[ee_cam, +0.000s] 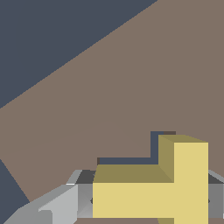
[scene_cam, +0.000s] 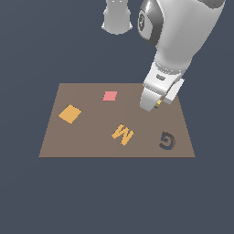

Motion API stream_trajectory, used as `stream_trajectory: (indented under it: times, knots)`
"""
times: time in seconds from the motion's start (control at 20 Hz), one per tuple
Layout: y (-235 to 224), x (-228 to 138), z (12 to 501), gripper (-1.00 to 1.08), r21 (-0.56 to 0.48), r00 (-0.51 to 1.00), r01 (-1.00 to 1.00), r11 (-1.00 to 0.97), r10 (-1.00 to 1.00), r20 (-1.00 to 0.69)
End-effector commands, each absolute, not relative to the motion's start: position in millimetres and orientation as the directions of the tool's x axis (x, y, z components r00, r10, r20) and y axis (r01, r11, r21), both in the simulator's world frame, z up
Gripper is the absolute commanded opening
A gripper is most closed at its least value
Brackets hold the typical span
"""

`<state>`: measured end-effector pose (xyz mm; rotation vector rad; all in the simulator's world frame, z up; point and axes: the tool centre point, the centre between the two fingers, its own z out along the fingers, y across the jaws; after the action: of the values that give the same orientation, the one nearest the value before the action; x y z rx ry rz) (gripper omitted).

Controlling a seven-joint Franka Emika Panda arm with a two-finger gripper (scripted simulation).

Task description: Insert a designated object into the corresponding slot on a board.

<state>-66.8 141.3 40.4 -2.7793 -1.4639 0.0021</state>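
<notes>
Now the yellow T block [ee_cam: 151, 192] sits clamped in the pincer [scene_cam: 153, 104], low over the board's [scene_cam: 91, 141] far right part
Closely seen from the wrist, grey fingers [ee_cam: 61, 203] press the T's sides, and a dark recess edge [ee_cam: 131, 159] shows just behind it; in the exterior view only a yellow sliver shows under the arm, with the G-shaped recess [scene_cam: 167, 140] nearer on the right, the orange M [scene_cam: 122, 134] mid-board, the orange square [scene_cam: 70, 114] at left and a pink square [scene_cam: 109, 96] far

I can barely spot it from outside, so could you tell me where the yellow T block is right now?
The yellow T block sits between the gripper fingers, low over the board near its far edge on the exterior view's right, beyond the G-shaped recess.
</notes>
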Motion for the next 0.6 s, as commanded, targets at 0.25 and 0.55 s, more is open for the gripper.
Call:
stream_trajectory:
  times: [0.25, 0.55]
  knots:
    - [141.7, -67.5, 31.1, -1.0, -0.001, 0.566, 0.825, -0.566, 0.825, -0.001]
    - [142.1, -67.6, 30.6, 1.0, 0.0, 0.565, 0.825, -0.565, 0.825, -0.001]
